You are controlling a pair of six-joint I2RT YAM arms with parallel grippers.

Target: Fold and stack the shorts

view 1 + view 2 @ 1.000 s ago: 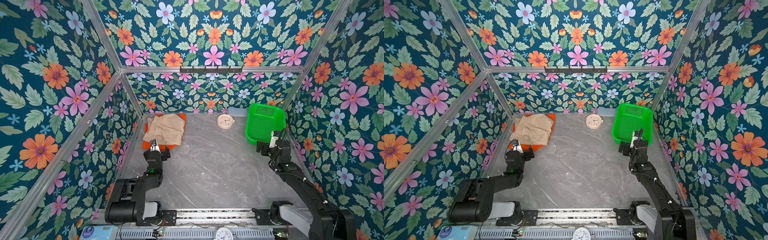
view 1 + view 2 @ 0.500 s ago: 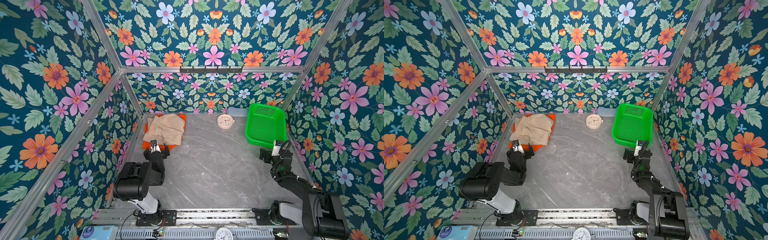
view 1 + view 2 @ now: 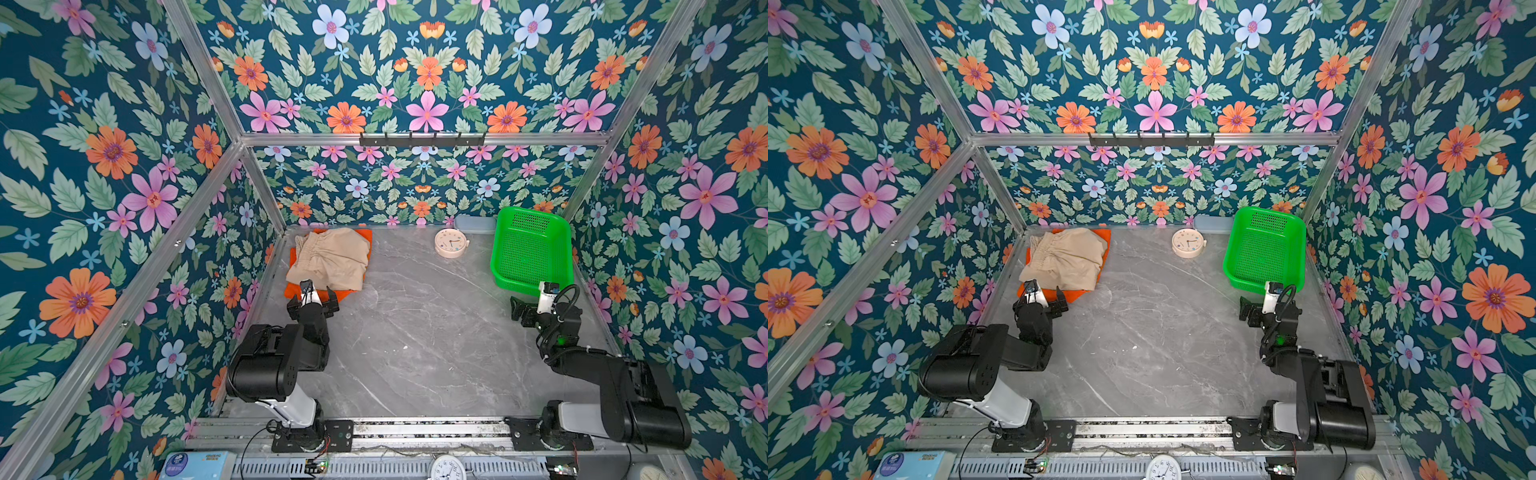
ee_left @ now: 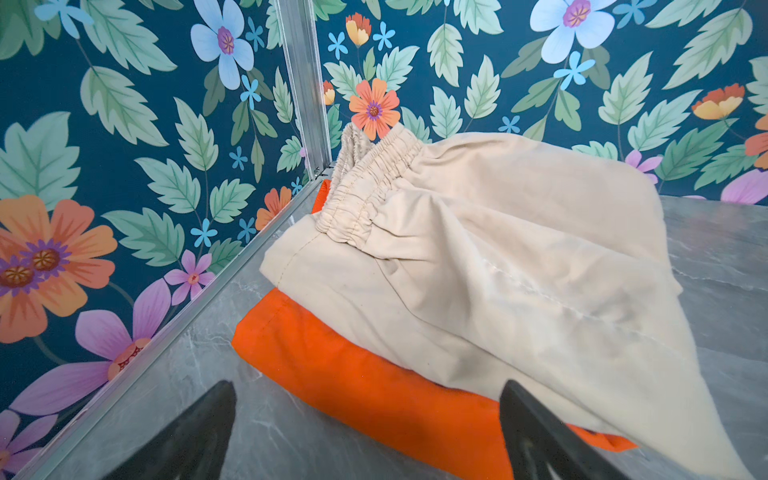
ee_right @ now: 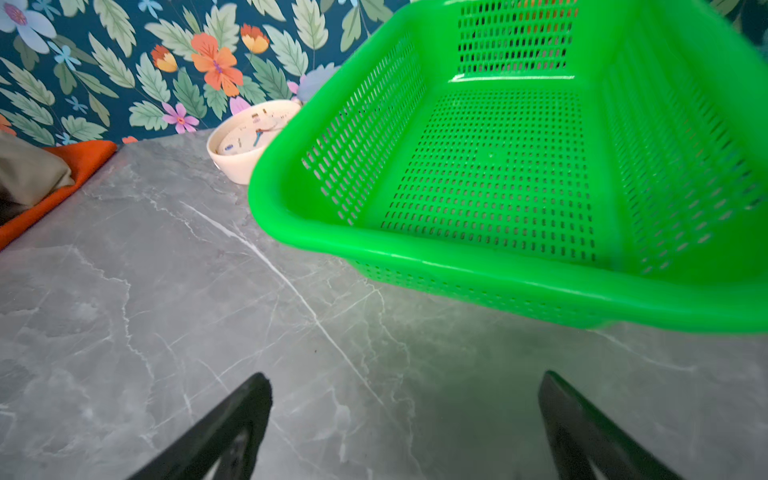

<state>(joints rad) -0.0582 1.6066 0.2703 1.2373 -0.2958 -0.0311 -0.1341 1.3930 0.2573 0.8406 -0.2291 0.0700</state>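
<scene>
- Since the green basket (image 5: 457,253) sits just ahead of the right gripper (image 5: 404,376), the right wrist view looks straight into it: perforated floor and walls, empty.
- Right gripper: jaws spread wide with nothing between them, low over the grey table (image 3: 415,332), just short of the basket's near rim.
- Small clear tub (image 3: 473,222) beyond the basket's far corner, against the back wall. Contents can't be made out.
- Shorts: the beige shorts (image 4: 478,257) lie folded on top of the orange shorts (image 4: 353,386). The stack is directly ahead of the left gripper (image 4: 368,386), in the enclosure corner.
- Left gripper: jaws wide apart, gripping nothing. One finger overlaps the stack's near edge in the left wrist view — contact can't be told.
- Left wrist view alone gives the close detail: gathered elastic waistband at the stack's far end, seam stitching.
- Both top views show the round clock (image 3: 451,243) whole, face up, beside the basket — in the right wrist view the basket rim half hides it.
- Right wrist view catches only a sliver of the stack, far off to that gripper's side.
</scene>
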